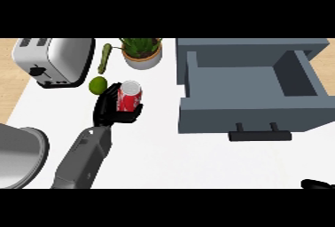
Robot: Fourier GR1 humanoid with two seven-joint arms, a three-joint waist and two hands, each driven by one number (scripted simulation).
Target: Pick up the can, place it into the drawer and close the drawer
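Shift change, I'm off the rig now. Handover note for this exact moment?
Left robot hand: curled round the red can, which stands upright on the counter left of the drawer. Cannot tell whether the can is lifted yet.
Right robot hand: only a bit shows at the lower right edge; fingers cannot be judged.
Drawer: pulled open, nothing seen inside, handle facing the robot.
Close to the can: lime, just to its left.
Done: can grasped.
Left: carry the can right to the drawer, set it inside, release, push the drawer shut.
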